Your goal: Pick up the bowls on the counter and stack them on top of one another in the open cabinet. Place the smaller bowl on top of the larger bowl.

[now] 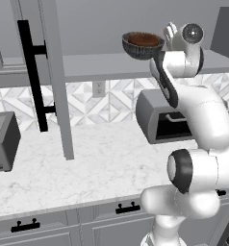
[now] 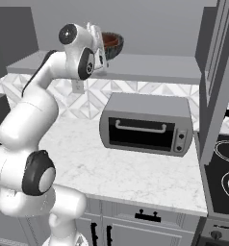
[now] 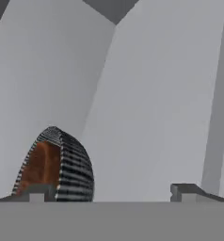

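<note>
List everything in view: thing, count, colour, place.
larger bowl: 1, dark grey, on the cabinet shelf
smaller bowl: 1, reddish-brown, nested inside the larger bowl
cabinet: 1, grey, door open with black bar handle
counter: 1, white marble, above grey drawers
toaster oven: 1, grey, on counter
toaster: 1, grey, counter's left end
stove: 1, black, right of counter
wall outlet: 1, white, backsplash
claw: 1, dark tips, open, beside the bowls

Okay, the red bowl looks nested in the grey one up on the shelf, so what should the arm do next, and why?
Probably draw the gripper straight back out of the cabinet. Its jaws stand wide open, holding nothing, and the smaller bowl sits inside the larger bowl on the shelf. One fingertip is close beside the stack, so a sideways move might nudge it.
</note>
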Motion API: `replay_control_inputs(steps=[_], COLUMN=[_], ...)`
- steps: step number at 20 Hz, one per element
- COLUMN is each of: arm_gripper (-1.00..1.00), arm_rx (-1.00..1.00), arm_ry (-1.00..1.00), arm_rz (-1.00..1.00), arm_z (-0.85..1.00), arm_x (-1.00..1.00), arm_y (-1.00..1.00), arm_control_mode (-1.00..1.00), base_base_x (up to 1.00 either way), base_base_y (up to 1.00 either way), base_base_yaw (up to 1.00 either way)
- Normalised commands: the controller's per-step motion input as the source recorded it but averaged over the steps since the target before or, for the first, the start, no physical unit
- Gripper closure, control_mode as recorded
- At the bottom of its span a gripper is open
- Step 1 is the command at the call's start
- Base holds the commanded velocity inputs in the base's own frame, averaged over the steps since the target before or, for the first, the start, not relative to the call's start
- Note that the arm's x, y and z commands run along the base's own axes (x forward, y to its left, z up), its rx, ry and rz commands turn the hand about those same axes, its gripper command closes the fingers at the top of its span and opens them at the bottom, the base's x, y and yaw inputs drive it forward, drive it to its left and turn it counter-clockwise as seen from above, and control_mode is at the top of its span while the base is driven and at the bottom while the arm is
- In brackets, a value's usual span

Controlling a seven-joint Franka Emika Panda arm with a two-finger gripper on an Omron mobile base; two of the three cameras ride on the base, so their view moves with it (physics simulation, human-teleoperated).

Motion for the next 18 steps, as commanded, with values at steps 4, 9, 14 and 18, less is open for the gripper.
replay_control_inputs(steps=[4,9,14,18], arm_gripper=[-1.00,-1.00,-1.00,-1.00], arm_rx=[0.13,0.21,0.17,0.05], arm_ry=[-0.24,-0.25,-0.48,-0.37], arm_rz=[0.00,0.00,0.00,-0.02], arm_z=[-0.97,-0.80,0.12,0.29], arm_x=[-1.00,-1.00,-1.00,-0.51], arm_y=[-0.68,-0.91,-0.81,-0.23], arm_control_mode=[-1.00,-1.00,-1.00,-1.00], base_base_x=[0.00,0.00,0.00,0.00], base_base_y=[0.00,0.00,0.00,0.00], base_base_yaw=[0.00,0.00,0.00,0.00])
